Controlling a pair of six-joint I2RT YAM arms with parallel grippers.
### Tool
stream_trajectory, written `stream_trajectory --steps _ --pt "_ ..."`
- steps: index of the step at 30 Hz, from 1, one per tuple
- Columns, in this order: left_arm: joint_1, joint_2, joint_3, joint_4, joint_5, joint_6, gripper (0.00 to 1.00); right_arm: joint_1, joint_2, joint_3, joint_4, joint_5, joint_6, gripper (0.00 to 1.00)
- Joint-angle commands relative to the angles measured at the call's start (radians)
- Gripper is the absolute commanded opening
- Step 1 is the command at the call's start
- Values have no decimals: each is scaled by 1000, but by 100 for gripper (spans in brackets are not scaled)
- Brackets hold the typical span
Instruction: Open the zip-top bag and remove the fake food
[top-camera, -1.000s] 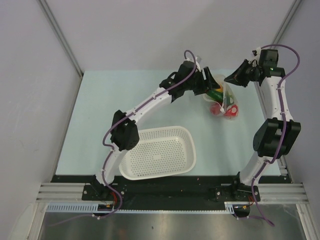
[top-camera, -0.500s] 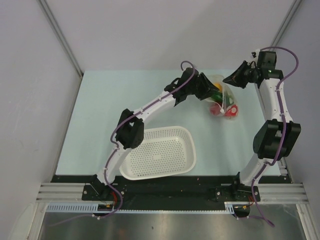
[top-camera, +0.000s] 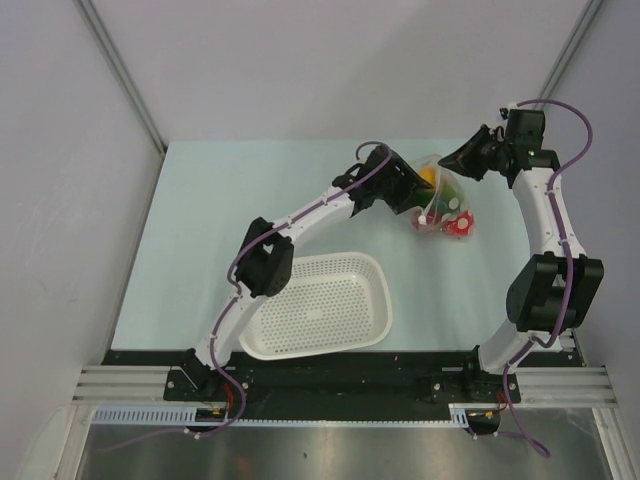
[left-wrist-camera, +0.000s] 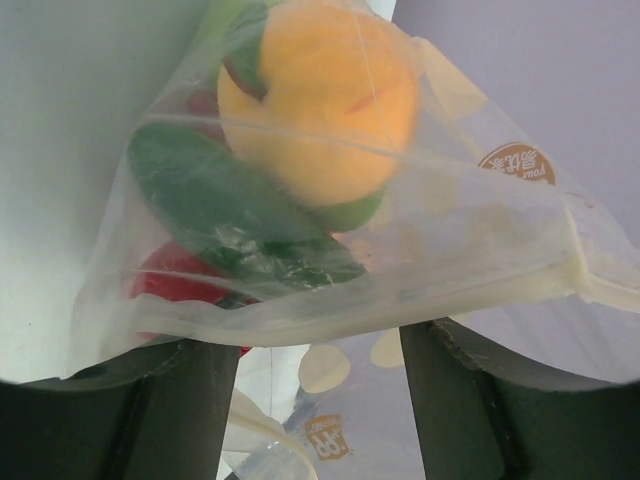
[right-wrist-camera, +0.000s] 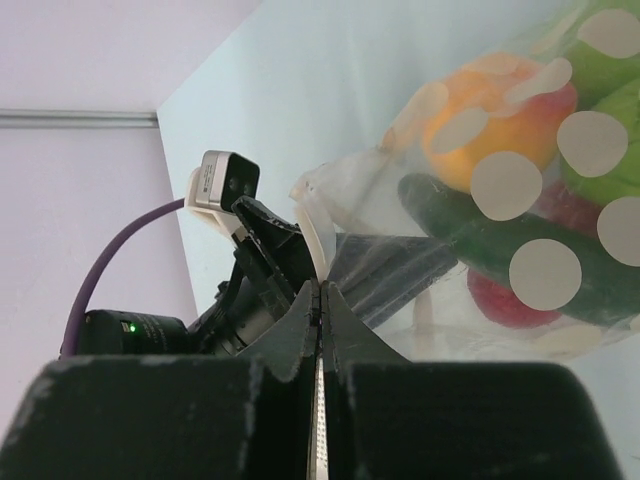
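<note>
The zip-top bag (top-camera: 447, 207) lies toward the back right of the table, its mouth raised. It holds the fake food: an orange fruit (left-wrist-camera: 320, 100), a dark green cucumber (left-wrist-camera: 230, 210) and a red piece (left-wrist-camera: 170, 283). These also show in the right wrist view: orange fruit (right-wrist-camera: 490, 130), cucumber (right-wrist-camera: 520, 250). My right gripper (top-camera: 455, 160) is shut on the bag's white zip strip (right-wrist-camera: 318, 240) and holds it up. My left gripper (top-camera: 418, 192) is open at the bag's mouth, fingers (left-wrist-camera: 190, 400) wide apart, with bag film (left-wrist-camera: 450, 250) across their tips.
A white perforated basket (top-camera: 384, 300) stands near the front, beside the left arm's elbow. Grey walls close in the table at the back and sides. The right arm stands along the table's right edge.
My left gripper has pushed down into the bag's mouth. My right gripper has shifted a little left with the zip strip, holding the mouth up.
</note>
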Motion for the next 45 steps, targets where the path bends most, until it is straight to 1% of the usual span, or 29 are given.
stream_trajectory --steps 1,3,4,8,12,14,18,22,24,27,28,30,31,33,34,36,40,43,45 --pt "1 -13 1 -70 -42 -95 69 8 -59 -2 54 12 33 0" --pt "1 -21 -14 -71 -62 -79 74 5 -59 -2 51 4 32 0" --pt "1 -17 -20 -61 -62 -80 75 5 -59 -1 49 1 33 0" --pt "0 25 18 -70 -55 -92 75 11 -67 -24 57 -2 44 0" --pt "-3 56 34 -61 -82 -111 72 15 -85 -44 69 1 50 0" --pt "1 65 38 -41 -93 -120 67 17 -88 -44 66 -1 50 0" --pt "0 88 58 27 -127 -141 66 20 -96 -53 55 -4 48 0" --pt "0 116 77 96 -121 -140 64 28 -105 -65 48 -4 47 0" --pt "0 116 72 149 -114 -125 61 26 -108 -67 38 -2 41 0" --pt "1 116 58 223 -90 -120 45 26 -111 -67 35 -1 35 0" --pt "3 114 58 237 -84 -118 36 26 -111 -65 37 -1 33 0" --pt "6 113 64 281 -64 -86 28 23 -110 -65 32 1 18 0" --pt "9 110 69 283 -61 -54 26 20 -108 -65 28 4 12 0" --pt "17 82 52 306 -41 -23 12 14 -105 -65 15 13 -14 0" --pt "18 70 40 326 -36 12 10 5 -104 -70 12 15 -22 0" --pt "24 35 21 356 -15 44 0 -5 -99 -70 8 31 -53 0" --pt "23 -16 4 389 24 145 0 -24 -76 -61 3 51 -77 0" --pt "12 -46 -17 423 73 190 0 -41 -44 -30 18 50 -73 0" --pt "1 -60 -45 446 108 204 0 -48 -16 21 14 45 -74 0"
